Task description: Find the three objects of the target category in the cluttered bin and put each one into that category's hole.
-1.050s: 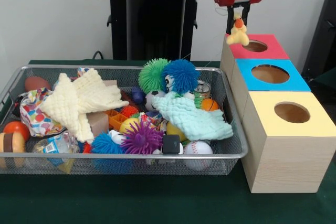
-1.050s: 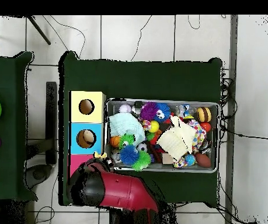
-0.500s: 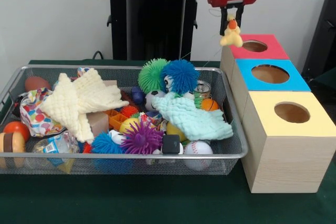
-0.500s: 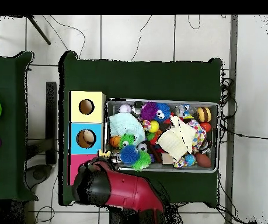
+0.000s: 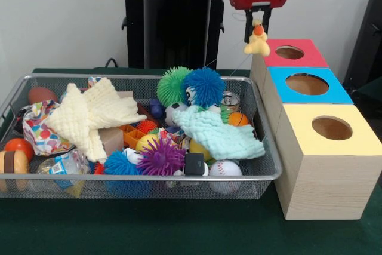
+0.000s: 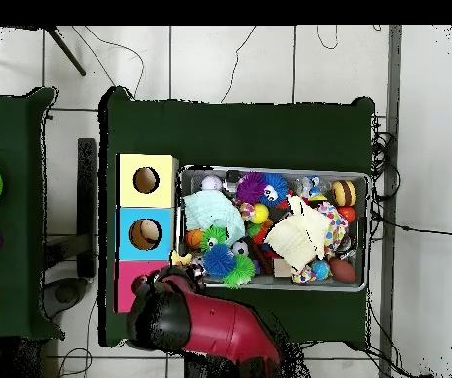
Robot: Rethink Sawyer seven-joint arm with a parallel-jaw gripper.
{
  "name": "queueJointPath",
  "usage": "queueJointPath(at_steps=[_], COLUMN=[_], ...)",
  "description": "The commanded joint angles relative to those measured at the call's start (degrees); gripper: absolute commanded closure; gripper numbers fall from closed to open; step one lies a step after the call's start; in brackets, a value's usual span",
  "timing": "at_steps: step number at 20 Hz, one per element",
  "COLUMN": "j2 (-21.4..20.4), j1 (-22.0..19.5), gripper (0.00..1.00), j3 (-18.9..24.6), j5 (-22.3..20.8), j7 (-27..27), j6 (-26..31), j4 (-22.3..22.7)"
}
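Three boxes stand beside the bin (image 5: 262, 174), yellow (image 5: 331, 128) nearest, then blue (image 5: 307, 84), then red (image 5: 289, 52) farthest. At the far end the gripper (image 5: 258, 23) is pinched on a small yellow duck (image 5: 257, 42), which dangles in the air just off the red box's bin-side edge, not over its hole. Judging by that offset and the thin hold, a release now would likely send the duck onto the rim or back among the clutter.

Front view evenly lit, bright; soft diffuse light, no strong glare. Faint shadows seen under wire bin (image 5: 262, 174) and beside wooden boxes (image 5: 322, 183) at lower right. Focus slightly soft throughout. Overhead view lit flat; white floor (image 6: 426, 148) at right rendered very bright.
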Motion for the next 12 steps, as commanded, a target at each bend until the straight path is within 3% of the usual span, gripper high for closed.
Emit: queueJointPath(at_steps=[1,12], j2=[1.5,1.84], j1=[-0.9,1.0], gripper=[1.0,1.0], j3=[5.38,5.13], j5=[1.03,1.18], j7=[14.28,16.13], j6=[-5.88,-11.0], j4=[5.53,8.6])
